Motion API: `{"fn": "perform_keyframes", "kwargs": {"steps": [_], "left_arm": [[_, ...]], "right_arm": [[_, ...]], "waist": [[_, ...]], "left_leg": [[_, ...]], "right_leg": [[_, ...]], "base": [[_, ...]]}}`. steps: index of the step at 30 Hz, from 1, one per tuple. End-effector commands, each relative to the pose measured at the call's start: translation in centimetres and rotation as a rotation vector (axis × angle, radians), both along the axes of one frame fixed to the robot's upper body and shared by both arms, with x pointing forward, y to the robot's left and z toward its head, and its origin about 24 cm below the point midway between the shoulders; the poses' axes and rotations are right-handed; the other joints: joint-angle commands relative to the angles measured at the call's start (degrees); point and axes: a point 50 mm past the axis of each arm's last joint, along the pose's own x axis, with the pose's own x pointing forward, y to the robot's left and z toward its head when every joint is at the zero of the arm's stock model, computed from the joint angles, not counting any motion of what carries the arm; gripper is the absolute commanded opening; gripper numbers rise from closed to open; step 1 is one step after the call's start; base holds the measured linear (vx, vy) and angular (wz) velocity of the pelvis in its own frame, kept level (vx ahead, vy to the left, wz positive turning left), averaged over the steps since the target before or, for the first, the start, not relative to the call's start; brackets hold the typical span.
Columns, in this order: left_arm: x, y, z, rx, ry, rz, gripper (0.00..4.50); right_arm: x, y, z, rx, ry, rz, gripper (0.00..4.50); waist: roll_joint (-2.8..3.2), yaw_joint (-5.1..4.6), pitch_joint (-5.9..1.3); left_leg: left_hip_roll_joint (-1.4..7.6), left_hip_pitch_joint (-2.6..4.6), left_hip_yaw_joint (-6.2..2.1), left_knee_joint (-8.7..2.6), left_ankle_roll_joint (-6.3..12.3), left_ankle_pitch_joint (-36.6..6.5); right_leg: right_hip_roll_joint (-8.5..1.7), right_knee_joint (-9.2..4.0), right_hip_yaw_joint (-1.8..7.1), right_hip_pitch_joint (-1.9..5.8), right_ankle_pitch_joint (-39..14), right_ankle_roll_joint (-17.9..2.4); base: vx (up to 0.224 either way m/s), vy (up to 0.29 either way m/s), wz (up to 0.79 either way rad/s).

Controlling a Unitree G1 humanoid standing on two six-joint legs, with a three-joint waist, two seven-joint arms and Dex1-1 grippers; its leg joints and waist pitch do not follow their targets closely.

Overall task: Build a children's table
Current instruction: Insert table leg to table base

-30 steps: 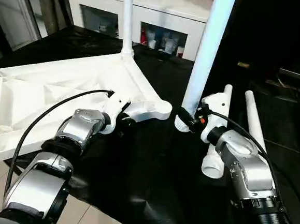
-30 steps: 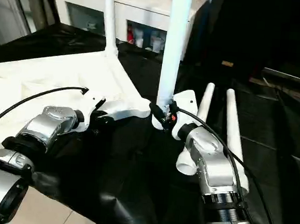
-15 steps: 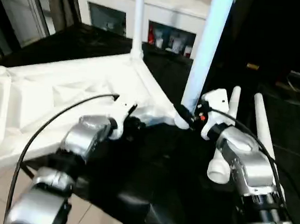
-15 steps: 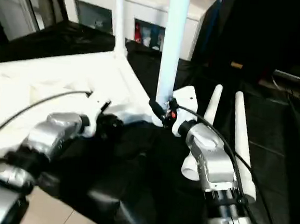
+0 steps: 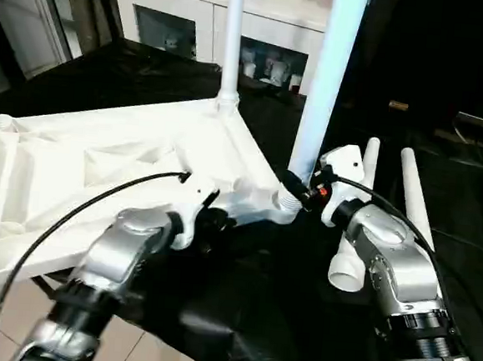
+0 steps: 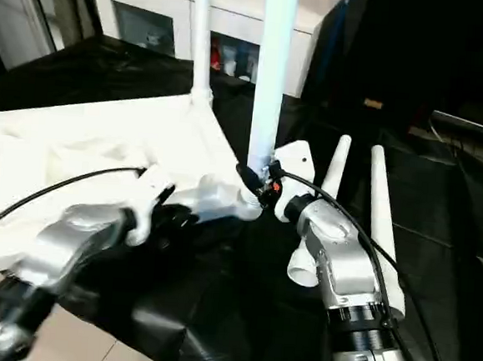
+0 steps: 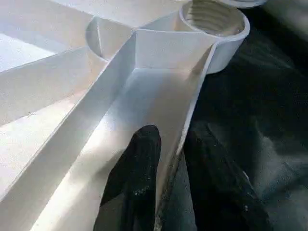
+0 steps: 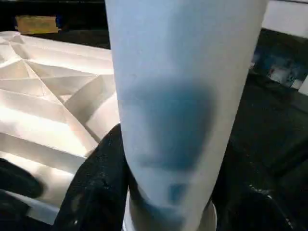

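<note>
Bright overhead light blows out the white tabletop (image 5: 101, 161); the black cloth (image 5: 239, 314) stays dark, and the left forearm (image 6: 69, 246) blurs.

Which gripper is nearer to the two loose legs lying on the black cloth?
Right. The right gripper holds an upright leg just beside the loose legs; the left gripper pinches the tabletop rim, farther away.

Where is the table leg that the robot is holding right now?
In the head views the leg stands upright right of centre in the right gripper, its threaded end at the corner socket of the upturned tabletop.
</note>
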Motion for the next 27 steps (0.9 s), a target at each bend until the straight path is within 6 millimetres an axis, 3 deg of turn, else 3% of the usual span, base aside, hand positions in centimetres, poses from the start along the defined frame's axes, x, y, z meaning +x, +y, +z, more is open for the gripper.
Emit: {"fn": "perform_keyframes", "kwargs": {"steps": [1, 4, 9, 11, 12, 13, 16, 17, 18, 22, 27], "left_arm": [[-0.6, 0.2, -0.3, 0.028, 0.02, -0.051, 0.72], [-0.6, 1.8, 0.1, 0.101, -0.038, -0.079, 0.69], [-0.7, 1.5, 1.0, 0.07, -0.099, -0.167, 0.64], [-0.7, 1.4, 1.1, 0.069, -0.108, -0.184, 0.64], [-0.7, 1.3, 1.2, 0.07, -0.11, -0.189, 0.63], [-0.8, 1.3, 1.2, 0.076, -0.114, -0.198, 0.6], [-0.8, 1.3, 1.2, 0.075, -0.122, -0.206, 0.56], [-0.8, 1.3, 1.4, 0.064, -0.145, -0.2, 0.48], [-0.8, 1.3, 1.4, 0.064, -0.145, -0.2, 0.38], [-1.6, 1.3, 1.3, 0.028, -0.134, -0.235, 0.12], [-1.7, 1.5, 1.1, 0.014, -0.122, -0.214, 0.02]], "right_arm": [[0.2, 0.1, 0.6, -0.003, -0.03, 0.014, 1.92], [0.2, 0.3, 0.5, 0.057, -0.014, 0.06, 1.92], [-0.2, 0.3, 0.5, 0.12, 0.039, 0.17, 1.92], [-0.2, 0.3, 0.5, 0.127, 0.064, 0.196, 1.92], [-0.2, 0.3, 0.6, 0.129, 0.07, 0.204, 1.92], [-0.2, 0.3, 0.6, 0.131, 0.089, 0.236, 1.92], [-0.2, 0.4, 0.8, 0.123, 0.102, 0.281, 1.92], [-0.2, 0.3, 0.9, 0.111, 0.101, 0.299, 1.92], [-0.2, 0.3, 0.9, 0.111, 0.101, 0.299, 1.92], [0.1, 0.1, 0.8, 0.087, 0.102, 0.307, 1.92], [0.2, 0.2, 0.8, 0.093, 0.109, 0.312, 1.92]], "waist": [[-0.19, 0.16, -3.79], [-0.2, -0.11, -3.69], [-0.11, -0.09, -3.85], [-0.61, -0.03, -3.84], [-0.44, 0.09, -3.87], [-0.73, 0.13, -3.84], [-0.77, 0.26, -3.78], [-1.17, 0.1, -3.8], [-1.1, 0.11, -3.88], [-1.72, -0.06, -3.8], [-1.75, -0.01, -3.7]], "left_leg": [[1.94, -0.35, -0.05, -4.89, 2.24, -5.18], [1.87, -0.38, -0.06, -5.01, 2.38, -6.37], [2.08, -0.28, -0.03, -4.94, 2.46, -5.29], [2.02, -0.36, 0.07, -4.88, 2.76, -4.5], [1.99, -0.3, 0.04, -4.84, 2.79, -4.45], [2.05, -0.3, 0.13, -4.84, 2.84, -4.24], [2.15, -0.25, 0.09, -4.88, 2.69, -4.1], [2.16, -0.41, 0.13, -4.88, 2.57, -3.94], [2.17, -0.43, 0.11, -4.85, 2.44, -3.63], [2.18, -0.35, 0.27, -4.77, 2.39, -3.31], [2.2, -0.23, 0.33, -4.82, 2.27, -3.89]], "right_leg": [[-4.33, -4.03, 2.83, 4.06, -16.28, -8.73], [-4.26, -4.13, 2.83, 4.1, -17.11, -8.35], [-4.31, -3.84, 2.89, 4.15, -14.94, -9.24], [-4.34, -3.77, 2.89, 4.22, -14.18, -9.65], [-4.35, -3.7, 2.87, 4.19, -14.36, -9.74], [-4.36, -3.72, 2.84, 4.16, -14.43, -9.77], [-4.44, -3.57, 2.81, 4.09, -14.32, -9.78], [-4.48, -3.48, 2.81, 4.23, -13.97, -9.84], [-4.55, -3.36, 2.83, 4.35, -13.44, -9.95], [-4.53, -3.43, 2.83, 4.23, -13.17, -10.23], [-4.46, -3.52, 2.8, 4.09, -14.91, -9.67]], "base": [[0.0, 0.0, 0.0], [0.0, 0.0, 0.0], [0.0, 0.0, 0.0], [0.0, 0.0, 0.0], [0.0, 0.0, 0.0], [0.0, 0.0, 0.0], [0.0, 0.0, 0.0], [0.0, 0.0, 0.0], [0.0, 0.0, 0.0], [0.0, 0.0, 0.0], [0.0, 0.0, 0.0]]}}
